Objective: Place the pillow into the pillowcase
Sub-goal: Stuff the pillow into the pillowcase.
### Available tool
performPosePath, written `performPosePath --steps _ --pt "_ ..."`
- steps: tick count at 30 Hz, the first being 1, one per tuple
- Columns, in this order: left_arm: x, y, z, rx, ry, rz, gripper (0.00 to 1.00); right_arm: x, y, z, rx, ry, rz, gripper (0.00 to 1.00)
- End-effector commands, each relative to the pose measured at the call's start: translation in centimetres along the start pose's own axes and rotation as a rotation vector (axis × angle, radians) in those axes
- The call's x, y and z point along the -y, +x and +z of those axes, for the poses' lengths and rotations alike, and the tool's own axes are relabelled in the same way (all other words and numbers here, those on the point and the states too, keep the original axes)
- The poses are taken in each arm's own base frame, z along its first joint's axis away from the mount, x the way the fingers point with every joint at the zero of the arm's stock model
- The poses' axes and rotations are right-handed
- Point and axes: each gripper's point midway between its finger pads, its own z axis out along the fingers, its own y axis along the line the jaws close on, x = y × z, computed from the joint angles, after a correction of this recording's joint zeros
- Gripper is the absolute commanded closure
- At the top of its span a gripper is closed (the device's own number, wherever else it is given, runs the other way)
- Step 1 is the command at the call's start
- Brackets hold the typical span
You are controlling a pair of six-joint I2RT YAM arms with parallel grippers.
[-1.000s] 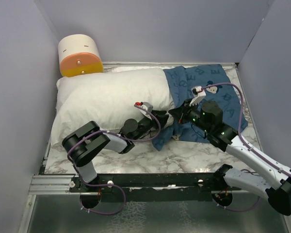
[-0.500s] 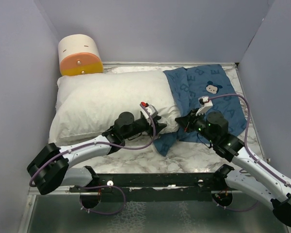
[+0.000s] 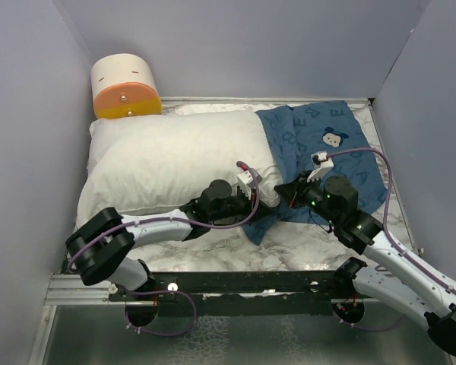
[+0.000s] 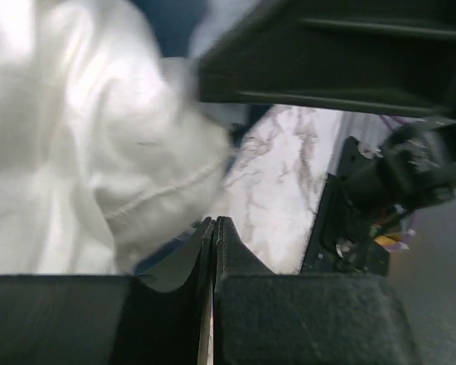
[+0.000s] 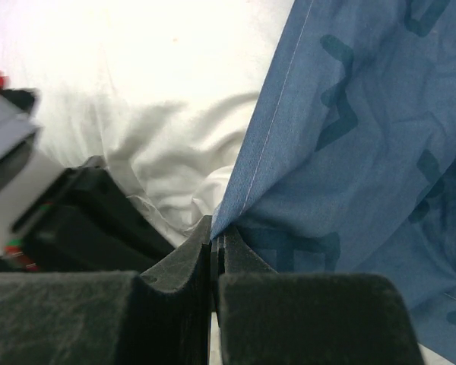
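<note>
Marble table carries everything you are working with; the pillow lies across its left and middle, its right end just inside the mouth of the pillowcase, which spreads flat toward the far right corner; your right gripper is pinched closed on the pillowcase's hem; your left gripper is closed tight beside the pillow's near right corner, whether on fabric you cannot tell.

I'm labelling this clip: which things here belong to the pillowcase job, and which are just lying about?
In the job:
pillow
pillowcase
right gripper, pinching the pillowcase's edge
left gripper, closed by the pillow's corner

Lying about:
cream-and-orange cylinder, back left
</note>
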Motion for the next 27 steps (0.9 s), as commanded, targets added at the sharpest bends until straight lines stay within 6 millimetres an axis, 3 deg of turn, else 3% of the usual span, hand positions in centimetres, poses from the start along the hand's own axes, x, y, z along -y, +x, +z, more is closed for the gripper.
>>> performPosePath --steps 1,5,7,10,15,20,27 --pt "-4.0 -1.2 2.5 0.019 -0.156 0.018 0.99 -1.7 -1.8 -0.9 0.055 -0.062 0.012 0.99" --pt "-7.4 -5.2 3.4 0.134 -0.249 0.048 0.99 -2.3 -2.2 -1.5 0.057 -0.086 0.006 0.99" --pt "-7.9 -7.4 3.8 0.196 -0.252 0.069 0.99 -2.5 -2.1 -1.8 0.053 -0.098 0.003 0.99" --pt "-7.0 -10.0 4.5 0.268 -0.199 0.093 0.99 -2.3 -1.7 -2.2 0.049 -0.103 0.0 0.99" --pt "-5.5 -12.2 5.0 0.358 -0.121 0.077 0.99 -2.5 -0.7 -2.7 0.028 -0.133 -0.014 0.99" --pt "-5.3 -14.2 5.0 0.467 -0.112 0.035 0.99 -5.4 -0.6 -3.2 0.014 -0.308 -0.055 0.99" --pt "-5.4 -18.6 5.4 0.632 -0.121 0.036 1.0 -7.0 -1.4 -2.5 0.003 -0.363 -0.046 0.99"
